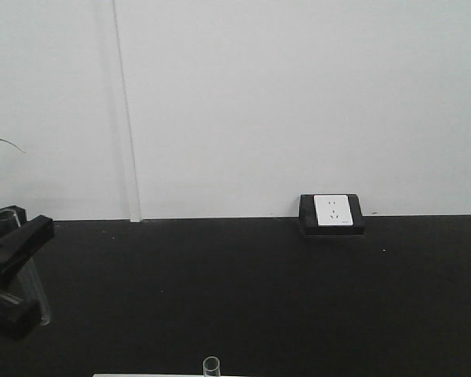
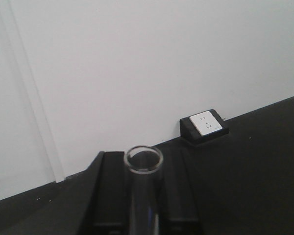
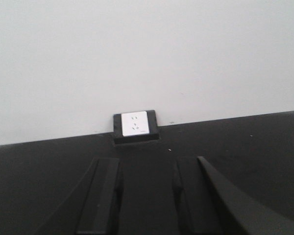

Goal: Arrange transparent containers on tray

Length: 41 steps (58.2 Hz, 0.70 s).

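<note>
The left gripper (image 2: pixel 143 166) squeezes 1 glass tube (image 2: pixel 145 205) and holds it upright over the black table (image 1: pixel 243 298). Glass is smooth, so the tube could slip out and break. A 2nd tube (image 1: pixel 212 366) peeks up at the bottom edge. Further right sits a white wall socket (image 1: pixel 332 210). No words can be read anywhere. The right gripper (image 3: pixel 147 169) is wide apart and holds nothing. Only an edge of the tray is in sight.

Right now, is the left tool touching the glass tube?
Touching. The left wrist view shows the glass tube pinched between the two fingers of the left tool, with no gap on either side.
</note>
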{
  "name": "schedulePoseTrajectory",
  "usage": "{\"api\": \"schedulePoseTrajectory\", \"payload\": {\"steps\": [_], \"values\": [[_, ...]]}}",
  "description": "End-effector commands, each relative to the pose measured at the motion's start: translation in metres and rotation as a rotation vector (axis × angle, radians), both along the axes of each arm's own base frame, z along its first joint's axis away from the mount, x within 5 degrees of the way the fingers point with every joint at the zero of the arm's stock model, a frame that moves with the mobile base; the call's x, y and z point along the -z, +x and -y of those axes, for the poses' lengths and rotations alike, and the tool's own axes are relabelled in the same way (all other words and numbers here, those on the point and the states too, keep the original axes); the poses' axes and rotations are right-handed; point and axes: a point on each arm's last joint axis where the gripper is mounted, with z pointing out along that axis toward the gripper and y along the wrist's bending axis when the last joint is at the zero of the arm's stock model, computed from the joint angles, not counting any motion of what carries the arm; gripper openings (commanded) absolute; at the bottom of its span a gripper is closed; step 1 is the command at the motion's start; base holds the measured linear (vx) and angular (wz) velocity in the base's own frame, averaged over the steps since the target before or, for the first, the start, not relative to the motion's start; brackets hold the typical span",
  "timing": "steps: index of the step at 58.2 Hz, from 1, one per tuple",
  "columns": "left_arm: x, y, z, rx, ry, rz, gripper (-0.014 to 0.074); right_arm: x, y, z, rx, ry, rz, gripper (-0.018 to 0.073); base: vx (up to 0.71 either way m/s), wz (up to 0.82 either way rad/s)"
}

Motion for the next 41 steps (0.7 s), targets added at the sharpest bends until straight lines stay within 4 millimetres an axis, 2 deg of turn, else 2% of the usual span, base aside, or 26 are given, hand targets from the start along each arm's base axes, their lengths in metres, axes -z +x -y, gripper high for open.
{"api": "schedulePoseTrajectory", "payload": {"steps": [1, 3, 4, 11, 16, 23, 31, 41], "values": [[-0.023, -0.013, -0.003, 0.008, -0.049, 0.100, 0.0077, -0.013, 0.005, -0.001, -0.014, 0.016, 0.069, 0.0356, 0.00, 0.00], [-0.025, -0.016, -0.005, 0.007, -0.052, 0.107, 0.0077, -0.010, 0.008, -0.003, -0.037, 0.027, 0.037, 0.0360, 0.00, 0.00], [-0.029, -0.022, -0.007, 0.006, -0.057, 0.121, 0.0077, -0.002, 0.017, -0.016, -0.150, 0.007, -0.030, 0.0370, 0.00, 0.00], [-0.029, -0.023, -0.008, 0.006, -0.058, 0.124, 0.0077, 0.005, 0.033, -0.043, -0.343, -0.059, -0.052, 0.0372, 0.00, 0.00], [-0.029, -0.023, -0.008, 0.006, -0.058, 0.124, 0.0077, 0.009, 0.043, -0.062, -0.428, -0.086, -0.033, 0.0372, 0.00, 0.00], [-0.029, -0.023, -0.008, 0.006, -0.058, 0.124, 0.0077, 0.023, 0.060, -0.094, -0.523, -0.168, -0.047, 0.0372, 0.00, 0.00], [-0.029, -0.023, -0.008, 0.006, -0.059, 0.123, 0.0079, 0.044, 0.061, -0.131, -0.674, -0.256, -0.107, 0.0379, 0.00, 0.00], [-0.029, -0.023, -0.008, 0.006, -0.059, 0.123, 0.0080, 0.063, 0.055, -0.165, -0.783, -0.256, -0.176, 0.0380, 0.00, 0.00]]}}
